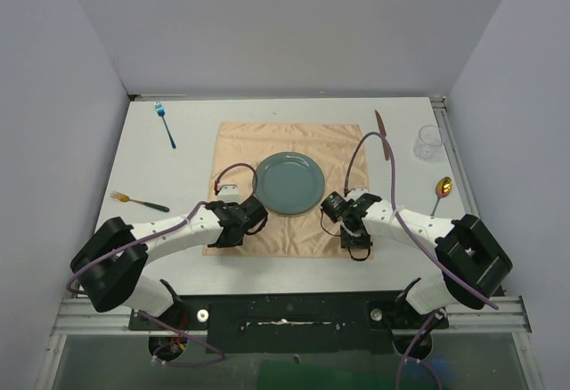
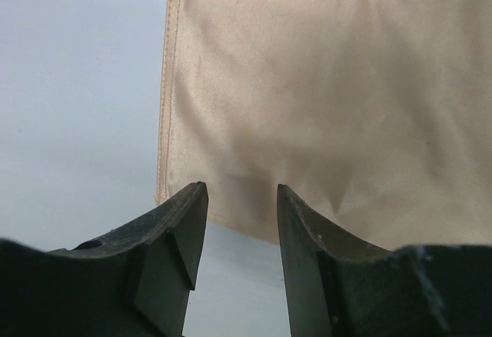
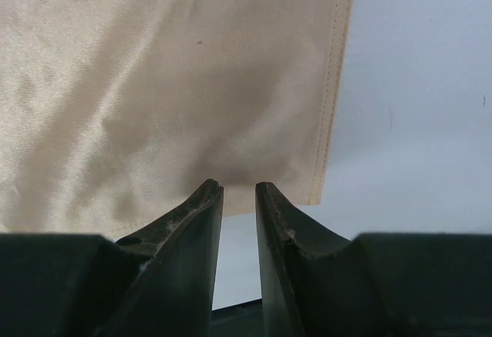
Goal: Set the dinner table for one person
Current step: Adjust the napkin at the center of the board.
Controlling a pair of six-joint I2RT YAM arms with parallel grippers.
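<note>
Two tools (image 2: pixel 241 187) (image 3: pixel 238 185), cloth (image 1: pixel 240 145) contact unclear

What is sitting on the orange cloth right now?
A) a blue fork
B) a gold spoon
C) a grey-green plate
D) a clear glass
C: the plate rests on the cloth, while the glass, spoon and blue fork all lie off it on the bare table.

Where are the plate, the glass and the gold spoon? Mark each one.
plate (image 1: pixel 289 183): top view, centre of its dish.
glass (image 1: pixel 428 143): top view, middle of its clear body.
gold spoon (image 1: pixel 443 186): top view, its bowl.
</note>
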